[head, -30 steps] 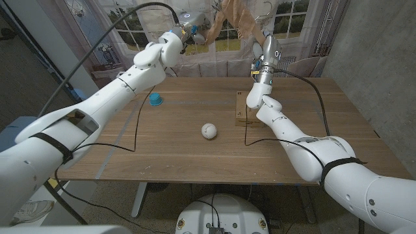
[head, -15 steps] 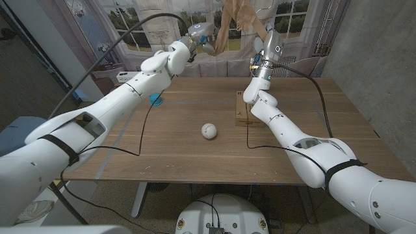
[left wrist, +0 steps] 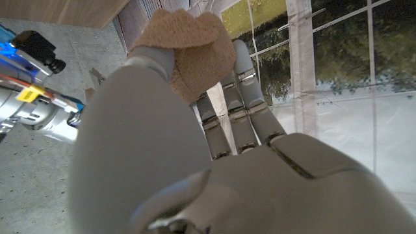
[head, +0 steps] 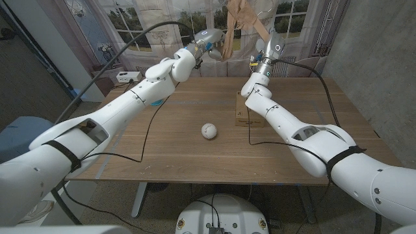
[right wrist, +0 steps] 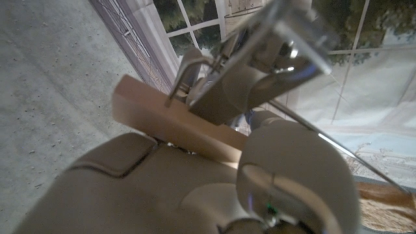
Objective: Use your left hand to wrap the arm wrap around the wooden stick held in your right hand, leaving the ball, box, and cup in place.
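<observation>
In the upper middle of the head view, the white left hand (head: 209, 45) is raised above the far edge of the long wooden table (head: 175, 153), pinching the tan fabric arm wrap (head: 237, 19). The left wrist view shows a fold of that wrap (left wrist: 188, 49) clamped between thumb and fingers (left wrist: 244, 97). The wrap hangs at the top centre of the head view, stretched between the two hands, well above the tabletop.

Further right, the white right hand (head: 272, 47) is also lifted at the far edge. In the right wrist view it clenches the pale wooden stick (right wrist: 172, 120), which crosses its palm.

Below them, the small white ball (head: 208, 130) sits alone near the table's centre with bare wood all round it. Just right of it, the flat brown cardboard box (head: 242, 112) lies under the right forearm. A blue patch, probably the cup (head: 156, 103), peeks from behind the left forearm at middle left. The near half of the table is open.
</observation>
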You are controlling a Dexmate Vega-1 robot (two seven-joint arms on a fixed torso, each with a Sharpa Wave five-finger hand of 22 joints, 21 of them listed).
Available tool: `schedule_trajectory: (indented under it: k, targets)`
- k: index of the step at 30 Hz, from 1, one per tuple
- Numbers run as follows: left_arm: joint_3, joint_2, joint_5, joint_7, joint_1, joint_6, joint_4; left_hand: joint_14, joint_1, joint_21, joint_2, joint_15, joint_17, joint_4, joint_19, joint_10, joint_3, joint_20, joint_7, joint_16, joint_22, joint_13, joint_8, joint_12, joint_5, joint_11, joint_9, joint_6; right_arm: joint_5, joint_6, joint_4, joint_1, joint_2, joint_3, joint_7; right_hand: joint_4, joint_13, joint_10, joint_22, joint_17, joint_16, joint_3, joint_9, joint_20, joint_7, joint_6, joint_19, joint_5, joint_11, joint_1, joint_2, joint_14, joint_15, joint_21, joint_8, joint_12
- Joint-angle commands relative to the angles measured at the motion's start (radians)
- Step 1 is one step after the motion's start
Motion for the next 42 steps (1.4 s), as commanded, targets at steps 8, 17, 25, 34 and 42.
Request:
schedule_trajectory:
  k: [8,17,25,34,42]
  targets:
    - [-0.010,0.003,0.038,-0.008,0.022,-0.026,-0.073,0.176,0.177,0.000,0.183,-0.253,0.011,0.070,0.032,0.010,0.069,-0.176,0.121,0.001,0.005,0.004,0.005,0.000,0.008,0.001,0.004,0.142,-0.165,-0.083,0.381,0.137,0.107,0.061,-0.007,-0.003,-0.021,-0.003,0.002,0.003,0.003,0.002,-0.006,-0.089,-0.002,0.010,-0.011,-0.005,0.003,-0.001,0.023,0.006,-0.046,0.009,0.002,-0.007]
    - [-0.041,0.012,0.075,0.061,0.050,-0.040,-0.131,0.177,0.176,0.001,0.184,-0.257,0.012,0.070,0.034,0.005,0.069,-0.177,0.121,-0.001,0.005,0.010,0.004,0.000,0.008,0.002,0.004,0.144,-0.031,-0.066,0.475,0.188,0.086,-0.077,-0.007,-0.004,-0.019,-0.008,0.001,0.003,0.002,-0.002,-0.008,-0.085,-0.003,0.008,-0.017,-0.006,0.007,-0.002,0.022,-0.001,-0.047,0.009,0.002,-0.015]
    - [-0.077,0.009,0.092,0.090,0.062,-0.032,-0.187,0.179,0.175,0.001,0.184,-0.256,0.012,0.070,0.034,0.005,0.069,-0.177,0.118,-0.002,0.005,0.008,0.003,-0.003,0.008,0.001,0.006,0.143,-0.014,-0.078,0.399,0.154,0.052,-0.094,-0.007,-0.004,-0.027,-0.005,0.001,0.003,0.002,-0.004,-0.008,-0.084,-0.004,0.007,-0.021,-0.005,0.008,-0.004,0.023,-0.008,-0.047,0.009,0.004,-0.027]
    - [-0.127,-0.022,0.024,0.129,0.073,-0.051,-0.203,0.182,0.174,0.001,0.184,-0.256,0.012,0.070,0.033,0.008,0.070,-0.178,0.119,-0.003,0.005,0.009,0.002,-0.004,0.009,-0.001,0.004,0.146,-0.053,-0.084,0.264,0.080,0.002,-0.084,-0.007,-0.004,-0.017,-0.004,0.001,0.003,0.002,-0.007,-0.009,-0.083,-0.007,0.008,-0.021,-0.005,0.008,-0.005,0.023,-0.011,-0.047,0.009,0.005,-0.025]
    - [-0.142,-0.047,0.032,0.194,0.076,-0.050,-0.218,0.182,0.174,0.001,0.183,-0.256,0.012,0.070,0.033,0.009,0.071,-0.178,0.119,-0.004,0.006,0.011,0.000,-0.004,0.009,0.000,0.004,0.146,-0.281,0.004,0.168,-0.022,-0.014,0.011,-0.007,-0.004,-0.023,0.000,0.001,0.003,0.003,-0.008,-0.008,-0.082,-0.007,0.008,-0.023,-0.005,0.009,-0.005,0.024,-0.010,-0.047,0.009,0.007,-0.030]
